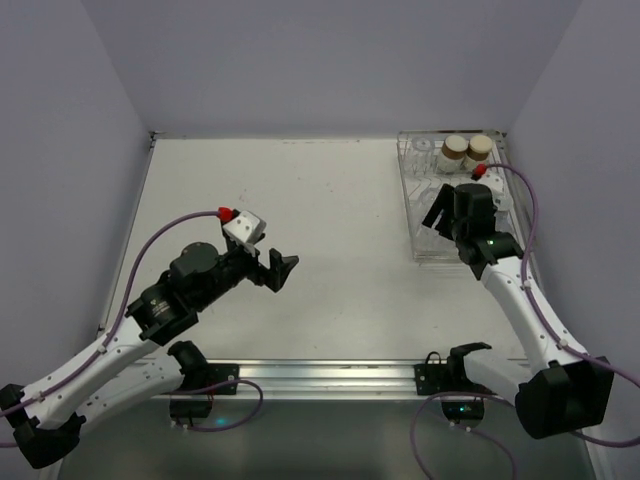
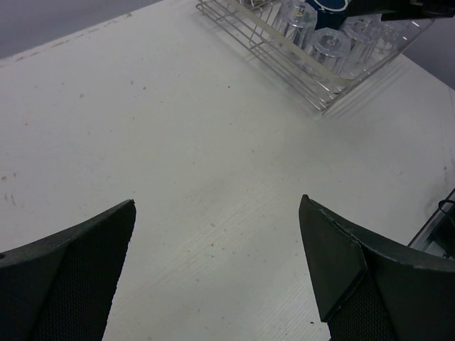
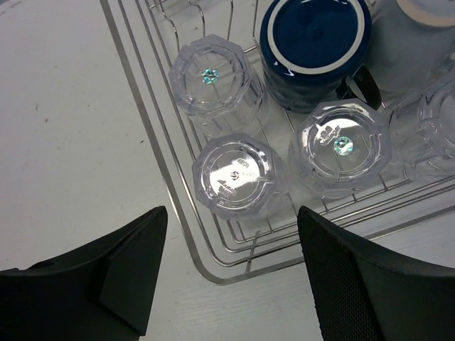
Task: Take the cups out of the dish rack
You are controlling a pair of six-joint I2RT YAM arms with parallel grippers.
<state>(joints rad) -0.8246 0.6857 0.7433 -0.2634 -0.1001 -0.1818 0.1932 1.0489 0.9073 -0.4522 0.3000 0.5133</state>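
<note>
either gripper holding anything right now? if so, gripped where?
Nothing held. Left gripper is open over the table; right gripper is open above the glass tumblers in the dish rack, gripping none.

Shiny metal, glossy glass and glaze, matt plastic.
The rectangular silver wire dish rack [image 3: 213,273] is thin, smooth, bright metal. Its clear faceted glass tumblers [image 3: 234,176] glint glossy, and the dark blue mug [image 3: 313,35], at 1 o'clock in the right wrist view, wears a shiny glaze. The white tabletop [image 2: 213,142] is matt, finely speckled and scuffed. The left gripper [image 2: 217,201] has matt black fingers with rough, mesh-textured pads [image 2: 71,298].
</note>
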